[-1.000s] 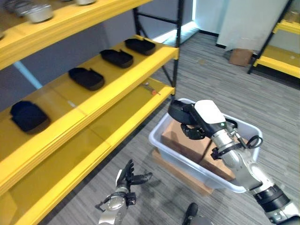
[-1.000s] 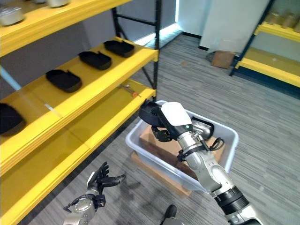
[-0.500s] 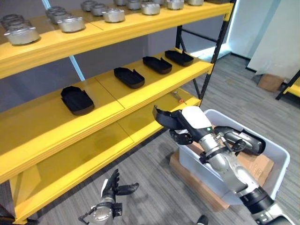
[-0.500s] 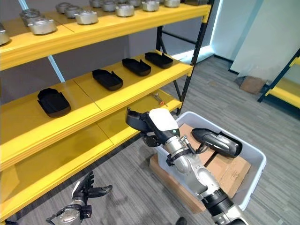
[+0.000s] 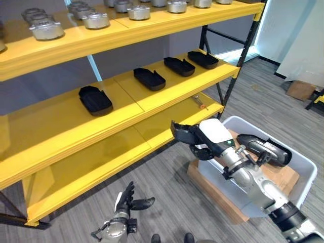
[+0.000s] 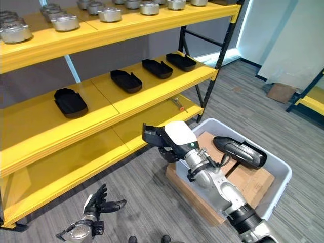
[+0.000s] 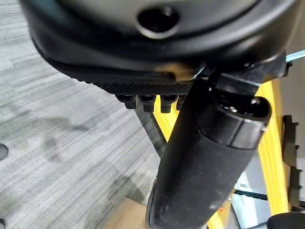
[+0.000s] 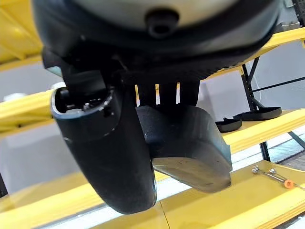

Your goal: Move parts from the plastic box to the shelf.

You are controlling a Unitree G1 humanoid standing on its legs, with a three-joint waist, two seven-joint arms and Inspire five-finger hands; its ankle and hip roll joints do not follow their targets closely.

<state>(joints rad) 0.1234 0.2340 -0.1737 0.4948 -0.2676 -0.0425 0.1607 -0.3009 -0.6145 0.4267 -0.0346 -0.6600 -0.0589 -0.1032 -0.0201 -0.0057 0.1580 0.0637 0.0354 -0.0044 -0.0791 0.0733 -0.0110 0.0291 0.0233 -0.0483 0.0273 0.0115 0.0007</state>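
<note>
Right wrist view shows the right hand (image 8: 143, 143) clamped around a black moulded plastic part (image 8: 186, 145), held beside the yellow metal shelf's (image 5: 152, 109) lower front edge. Another black part (image 6: 239, 151) lies in the pale plastic box (image 6: 281, 174). The left hand (image 5: 126, 200) hangs low, fingers spread.

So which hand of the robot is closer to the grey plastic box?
The right hand, shut on a black part, is at the plastic box's near corner. The left hand hangs open, low over the floor, far away.
</note>
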